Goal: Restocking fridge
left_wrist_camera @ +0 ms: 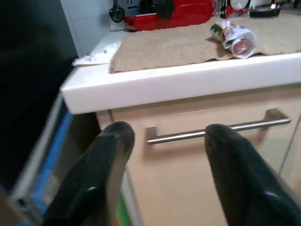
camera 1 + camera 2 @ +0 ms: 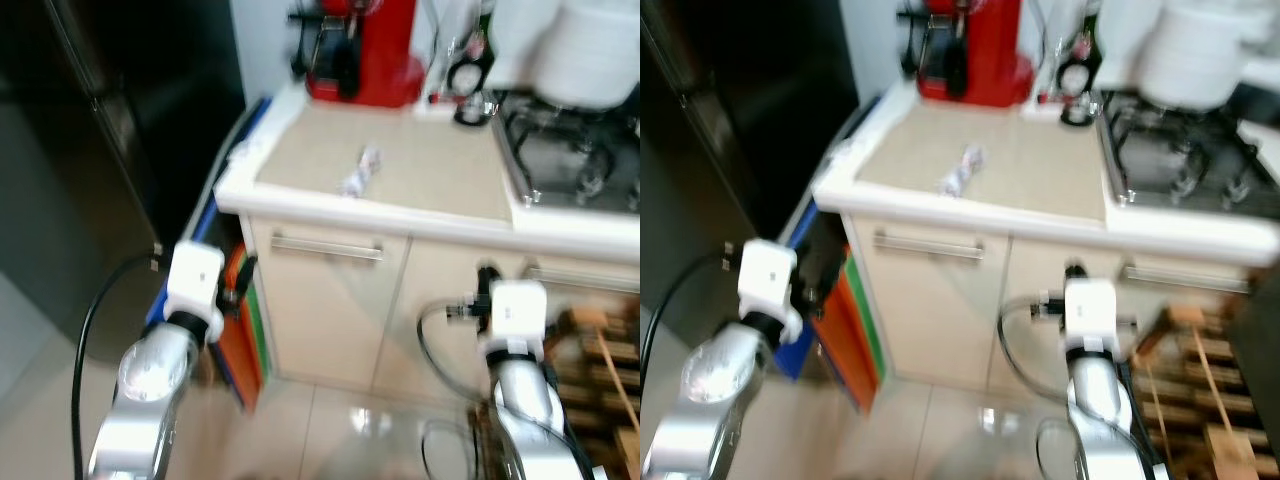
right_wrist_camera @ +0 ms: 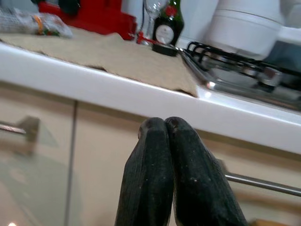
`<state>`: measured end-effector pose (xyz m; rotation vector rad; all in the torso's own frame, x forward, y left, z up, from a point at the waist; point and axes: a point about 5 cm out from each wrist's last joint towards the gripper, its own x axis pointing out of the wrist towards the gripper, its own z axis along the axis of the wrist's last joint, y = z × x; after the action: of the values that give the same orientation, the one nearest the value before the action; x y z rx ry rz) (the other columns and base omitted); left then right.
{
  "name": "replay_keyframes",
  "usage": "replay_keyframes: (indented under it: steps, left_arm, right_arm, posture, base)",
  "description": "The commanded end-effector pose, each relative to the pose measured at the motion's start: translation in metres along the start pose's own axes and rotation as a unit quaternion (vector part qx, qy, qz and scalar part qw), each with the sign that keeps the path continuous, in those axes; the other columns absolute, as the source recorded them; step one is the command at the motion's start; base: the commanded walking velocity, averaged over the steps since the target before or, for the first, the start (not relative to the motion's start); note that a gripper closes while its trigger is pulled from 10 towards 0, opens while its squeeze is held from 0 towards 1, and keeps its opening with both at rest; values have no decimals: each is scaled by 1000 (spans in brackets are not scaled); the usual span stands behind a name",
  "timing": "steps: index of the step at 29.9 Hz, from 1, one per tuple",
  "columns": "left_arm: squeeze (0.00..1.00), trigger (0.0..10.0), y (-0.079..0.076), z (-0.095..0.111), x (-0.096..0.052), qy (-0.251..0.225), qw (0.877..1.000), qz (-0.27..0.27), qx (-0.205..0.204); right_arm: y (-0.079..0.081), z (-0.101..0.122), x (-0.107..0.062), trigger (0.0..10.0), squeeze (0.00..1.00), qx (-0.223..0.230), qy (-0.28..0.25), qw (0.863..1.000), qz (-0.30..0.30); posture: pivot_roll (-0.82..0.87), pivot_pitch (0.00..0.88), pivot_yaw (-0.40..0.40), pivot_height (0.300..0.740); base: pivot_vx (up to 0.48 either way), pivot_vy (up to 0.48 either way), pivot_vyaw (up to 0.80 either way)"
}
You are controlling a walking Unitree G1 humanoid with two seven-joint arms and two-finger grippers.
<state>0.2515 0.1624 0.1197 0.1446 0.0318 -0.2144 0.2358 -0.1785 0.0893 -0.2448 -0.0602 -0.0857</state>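
Counts on and around the counter:
You've got one red machine [image 2: 362, 50], one crumpled packet [image 2: 360, 172] on one beige mat [image 2: 400, 165], one dark bottle [image 3: 165, 26], one white pot [image 2: 1195, 55] on one hob [image 2: 1180, 160], two cabinet handles [image 2: 928, 245] [image 3: 263, 183], two grippers [image 1: 162, 141] [image 3: 165, 129].

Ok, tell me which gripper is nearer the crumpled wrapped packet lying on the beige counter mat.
Left. The left gripper, fingers open, sits below the counter edge well to the left of the crumpled packet; the right gripper, fingers shut, is further along toward the stove.
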Motion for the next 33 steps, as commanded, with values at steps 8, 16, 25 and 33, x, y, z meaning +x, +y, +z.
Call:
replay_keyframes:
  steps: [8,16,25,33]
  left_arm:
    - [0,10000,15,27,-10,-37,997,72,6]
    - [1000,10000,1,50,-11,-64,998,25,-4]
    - [1000,10000,-1,55,-5,-59,998,-3,29]
    - [1000,10000,4,62,-5,-71,997,-2,25]
  right_arm:
    - [-7,38,12,10000,0,-3,-59,998,-11]
    - [-5,54,5,10000,996,15,-70,997,-23]
    - [-7,52,4,10000,1000,21,-58,998,-32]
    - [-10,48,6,10000,1000,21,-48,998,-41]
  posture:
    - [43,0,-14,740]
    - [46,0,-16,740]
    - [40,0,-7,740]
    - [44,0,-7,740]
  base:
    - [0,0,0]
    - [0,0,0]
    - [0,0,0]
    - [0,0,0]
